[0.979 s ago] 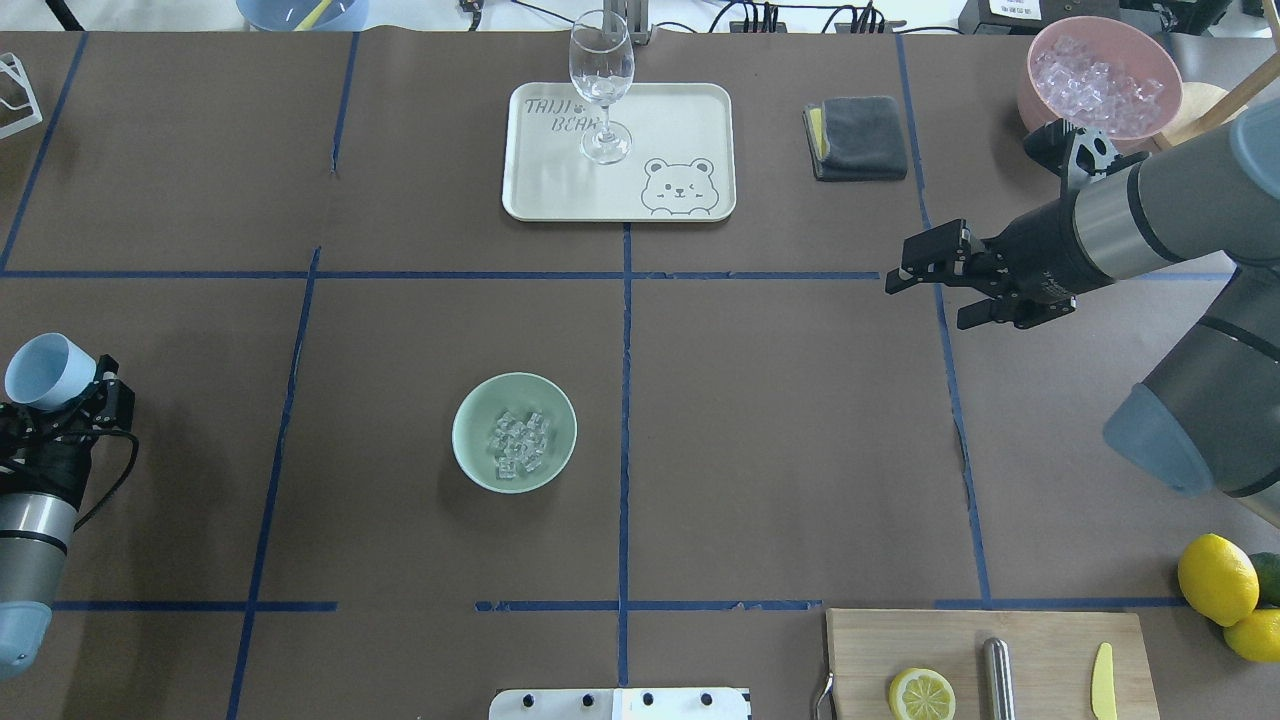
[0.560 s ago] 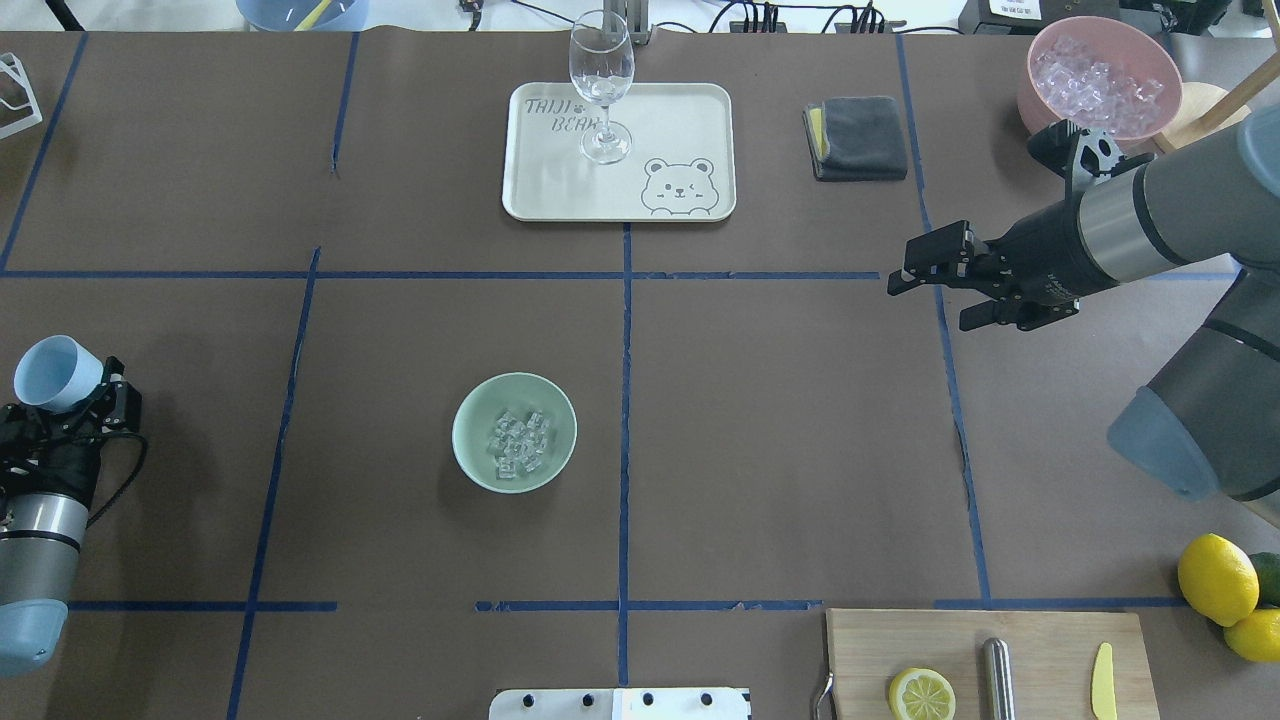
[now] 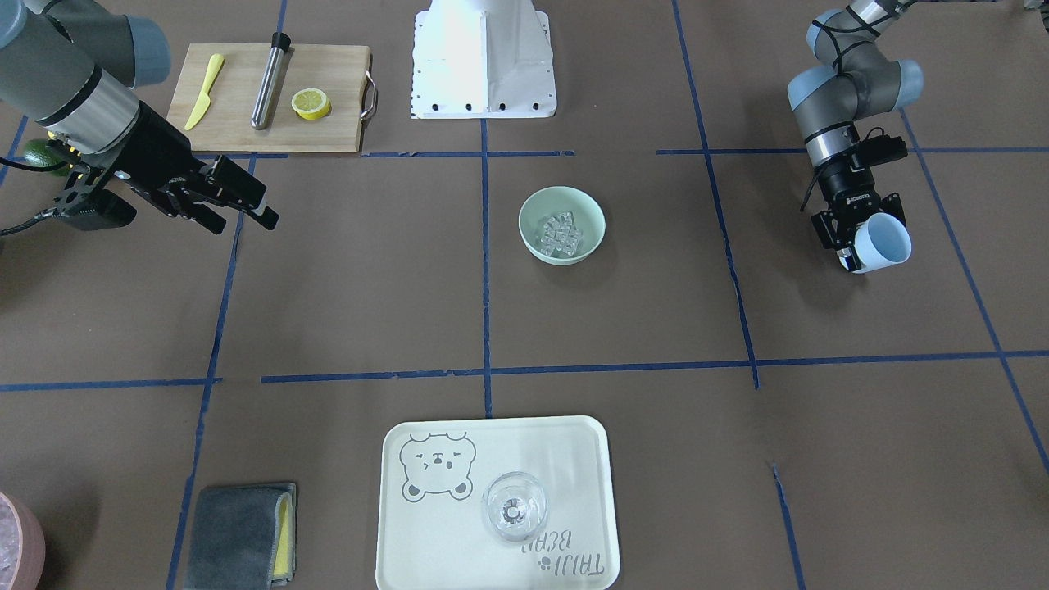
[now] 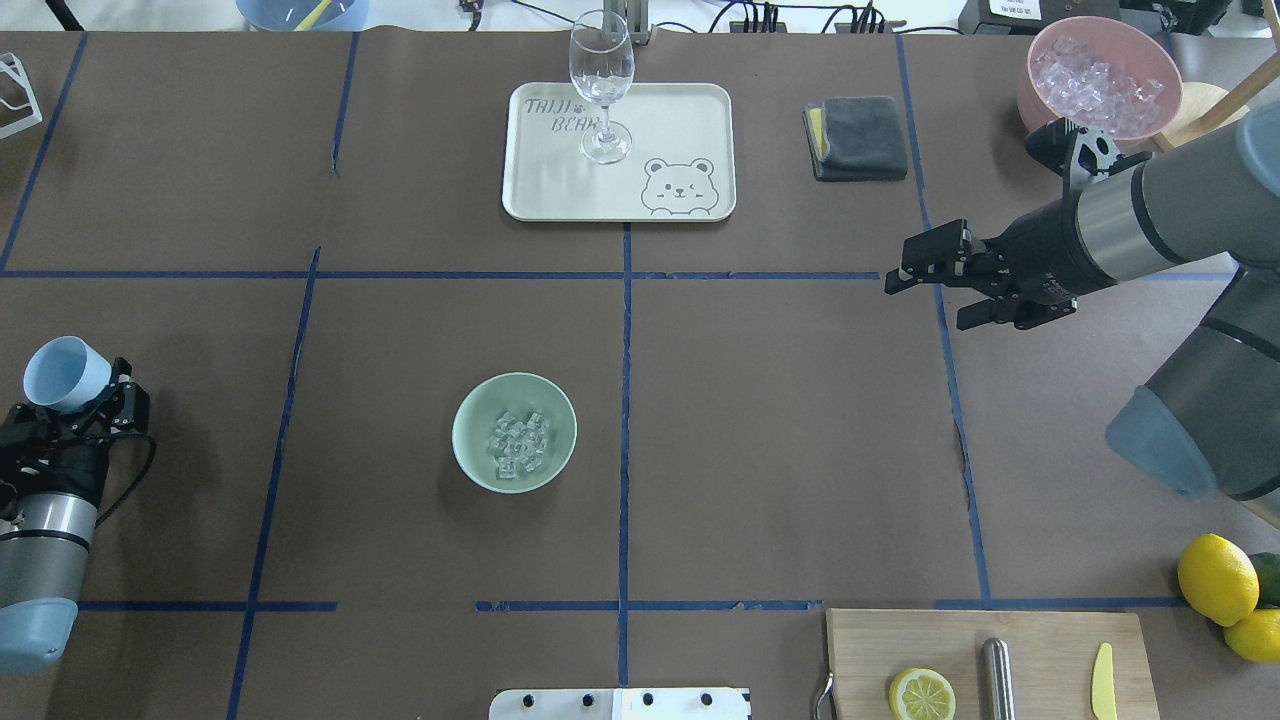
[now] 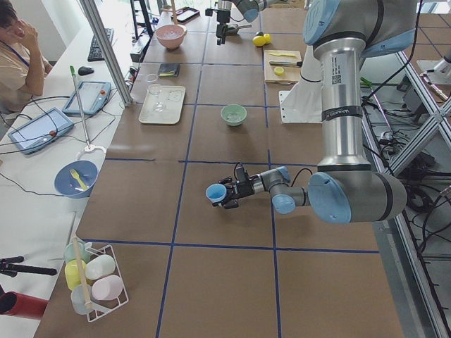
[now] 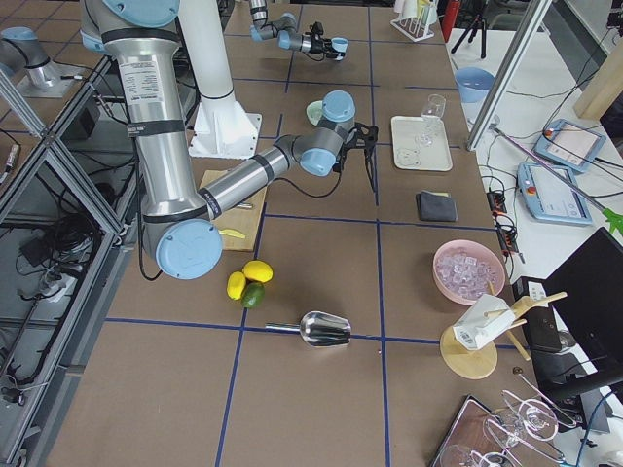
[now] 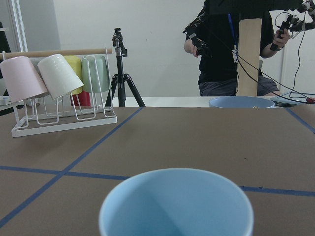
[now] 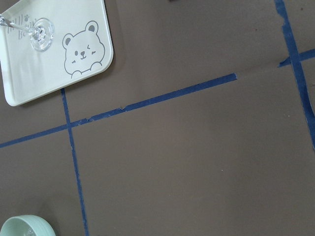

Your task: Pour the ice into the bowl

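Note:
The pale mint-green bowl [image 4: 470,410] stands left of the table's centre, with a small heap of clear ice cubes [image 4: 520,443] in it; bowl [image 3: 533,209] and ice [image 3: 560,232] also show in the front view. My left gripper [image 4: 85,405] is at the far left edge, well apart from the bowl, shut on a light blue cup [image 4: 65,372] that is tilted with its mouth turned away from the bowl. The cup [image 7: 177,201] looks empty in the left wrist view. My right gripper [image 4: 925,300] hovers open and empty at the right.
A pink container of ice [image 4: 1105,75] stands at the back right, with a grey cloth [image 4: 858,137] next to it. A white tray [image 4: 680,120] holds a wine glass [image 4: 602,85]. A cutting board [image 4: 990,665] with a lemon half is at the front right, lemons [image 4: 1217,578] beside it.
My left gripper has shifted slightly to the right with the blue cup in it. The right arm has hardly moved. Bowl and ice are unchanged.

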